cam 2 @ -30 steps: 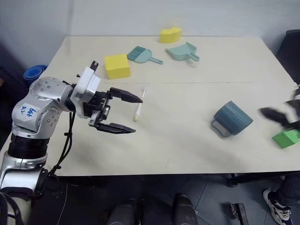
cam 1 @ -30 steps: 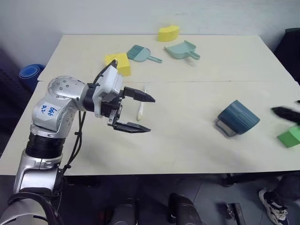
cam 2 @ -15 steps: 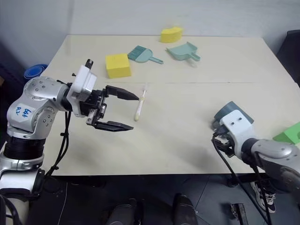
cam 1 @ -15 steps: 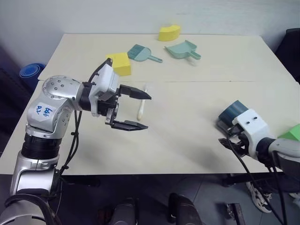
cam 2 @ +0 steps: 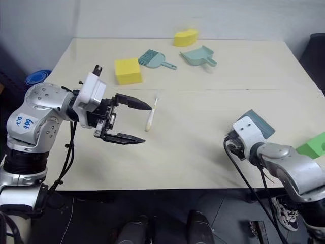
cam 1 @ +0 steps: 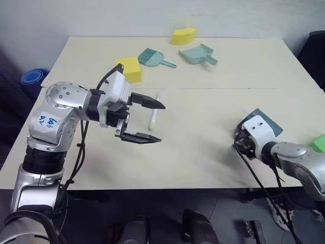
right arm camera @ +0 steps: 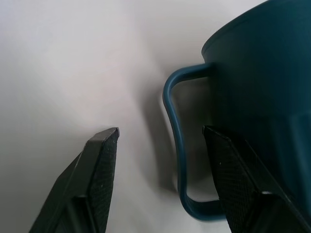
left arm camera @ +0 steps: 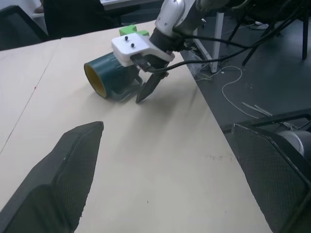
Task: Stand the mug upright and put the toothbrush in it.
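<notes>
The dark teal mug (cam 1: 267, 120) lies on its side at the right of the table, its yellow inside (left arm camera: 94, 81) facing the left arm. My right gripper (right arm camera: 160, 133) is low at the mug, open, with the mug's handle (right arm camera: 176, 145) between its two fingers and not pinched. The white and pale-yellow toothbrush (cam 1: 154, 115) lies flat near the table's middle. Just to its left hovers my left gripper (cam 1: 161, 123), open wide and empty, pointing towards the mug.
At the back of the table (cam 1: 203, 157) lie a yellow sponge block (cam 1: 130, 68), a teal hand brush (cam 1: 152, 57), a mint dustpan (cam 1: 198, 53) and a yellow piece (cam 1: 183, 35). A green block (cam 1: 319, 143) sits at the right edge beside the mug.
My right arm has come in from the right edge and sunk to the mug, its fingers now straddling the handle. The left gripper has stayed where it was.
</notes>
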{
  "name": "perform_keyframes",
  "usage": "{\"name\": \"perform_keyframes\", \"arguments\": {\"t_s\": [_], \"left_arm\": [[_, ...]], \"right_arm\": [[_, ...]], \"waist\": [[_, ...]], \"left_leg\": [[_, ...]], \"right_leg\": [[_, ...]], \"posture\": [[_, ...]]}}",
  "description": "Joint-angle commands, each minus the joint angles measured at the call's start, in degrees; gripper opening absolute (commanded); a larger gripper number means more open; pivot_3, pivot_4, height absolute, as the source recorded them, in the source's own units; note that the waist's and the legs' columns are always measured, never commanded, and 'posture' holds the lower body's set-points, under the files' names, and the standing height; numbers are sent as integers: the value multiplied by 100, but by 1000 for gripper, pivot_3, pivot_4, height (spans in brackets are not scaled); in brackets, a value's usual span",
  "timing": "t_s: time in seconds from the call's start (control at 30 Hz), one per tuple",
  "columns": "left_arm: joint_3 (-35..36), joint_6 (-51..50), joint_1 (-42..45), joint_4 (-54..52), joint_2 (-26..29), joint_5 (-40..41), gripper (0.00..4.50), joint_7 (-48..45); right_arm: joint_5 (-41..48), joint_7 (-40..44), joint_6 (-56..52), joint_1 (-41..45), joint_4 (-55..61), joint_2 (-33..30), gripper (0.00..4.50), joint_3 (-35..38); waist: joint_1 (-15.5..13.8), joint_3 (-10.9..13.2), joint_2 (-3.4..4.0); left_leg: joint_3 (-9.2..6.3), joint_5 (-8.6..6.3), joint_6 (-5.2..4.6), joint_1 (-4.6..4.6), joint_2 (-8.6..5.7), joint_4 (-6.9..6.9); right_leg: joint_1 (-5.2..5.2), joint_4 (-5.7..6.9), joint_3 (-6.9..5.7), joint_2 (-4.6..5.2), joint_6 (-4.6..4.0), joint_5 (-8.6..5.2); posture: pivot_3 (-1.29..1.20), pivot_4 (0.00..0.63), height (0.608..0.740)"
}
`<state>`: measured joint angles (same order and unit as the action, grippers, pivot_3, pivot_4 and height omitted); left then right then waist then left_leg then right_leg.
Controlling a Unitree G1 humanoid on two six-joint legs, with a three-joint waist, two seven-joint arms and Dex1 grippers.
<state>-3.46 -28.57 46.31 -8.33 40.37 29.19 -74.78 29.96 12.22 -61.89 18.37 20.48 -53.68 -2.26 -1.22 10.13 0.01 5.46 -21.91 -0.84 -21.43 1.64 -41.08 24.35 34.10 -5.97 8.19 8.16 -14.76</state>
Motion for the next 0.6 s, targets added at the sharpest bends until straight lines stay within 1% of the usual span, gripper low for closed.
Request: {"name": "perform_keyframes", "arguments": {"t_s": [0.03, 0.07, 0.13, 0.23, 0.27, 0.33, 0.4, 0.47, 0.5, 0.57, 0.6], "left_arm": [[55, -17, 95, -145, 26, 101, 4500, 14], [53, -15, 102, -137, 27, 95, 4500, 12], [51, -13, 125, -115, 27, 86, 4500, 9], [57, -23, 160, -89, 27, 86, 4500, 14], [60, -30, 161, -89, 30, 89, 4500, 15], [68, -31, 159, -76, 39, 90, 4500, 8], [99, -67, 139, -89, 63, 100, 4500, 37], [189, -138, 95, -114, 106, 132, 4500, 110], [270, -211, 69, -129, 133, 170, 4500, 179], [527, -422, -4, -171, 189, 266, 4500, 434], [655, -515, -46, -184, 214, 306, 4500, 560]], "right_arm": [[-377, 321, 304, 167, -476, 193, 2478, -207], [-451, 398, 364, 194, -569, 233, 2374, -243], [-555, 559, 434, 223, -676, 293, 1637, -265], [-660, 735, 470, 219, -705, 357, 807, -232], [-696, 781, 479, 199, -689, 362, 444, -212], [-782, 853, 483, 173, -668, 385, 26, -178], [-833, 973, 544, 163, -616, 431, 26, -150], [-550, 1116, 631, 271, -396, 782, 26, 65], [-300, 1029, 704, 421, -248, 1171, 26, 317], [199, 608, 862, 856, 4, 2145, 26, 810], [381, 454, 931, 1012, 61, 2508, 26, 953]], "waist": [[3, 0, 0], [6, -2, -4], [6, -3, -4], [4, -3, -5], [0, -3, -5], [-8, -5, -8], [-15, -7, -12], [-9, -10, -16], [-4, -12, -21], [5, -17, -28], [43, -19, -33]], "left_leg": [[0, 0, 0, 1, 0, 0], [0, 0, 0, 1, 0, 0], [0, 0, 0, 2, 0, 0], [0, 0, 0, 4, 0, -1], [0, 0, 0, 4, 0, -1], [0, 0, 0, 4, 0, -2], [-8, 0, 0, 6, 1, 0], [-10, 0, 0, 6, 1, 0], [-9, 0, 0, 6, 1, 1], [-10, 0, 1, 6, 3, 1], [-10, 0, 1, 9, 4, 1]], "right_leg": [[0, 0, 0, 0, 0, 0], [0, 0, 0, 0, 0, 0], [-1, 0, 0, 0, 0, 0], [-2, 2, 0, 0, 0, 0], [-3, 1, 0, 0, 0, 0], [-4, 1, 0, 0, 0, 0], [-6, 4, -4, 0, 0, 0], [-6, 4, -6, 0, 0, 0], [-6, 4, -6, 0, 0, 0], [-6, 5, -7, -1, 0, 0], [-6, 7, -7, -3, 0, 0]], "posture": [[0, 150, 740], [0, 150, 740], [0, 150, 740], [0, 150, 740], [0, 150, 740], [0, 150, 740], [0, 150, 740], [0, 150, 740], [0, 150, 740], [0, 150, 740], [0, 150, 740]]}}
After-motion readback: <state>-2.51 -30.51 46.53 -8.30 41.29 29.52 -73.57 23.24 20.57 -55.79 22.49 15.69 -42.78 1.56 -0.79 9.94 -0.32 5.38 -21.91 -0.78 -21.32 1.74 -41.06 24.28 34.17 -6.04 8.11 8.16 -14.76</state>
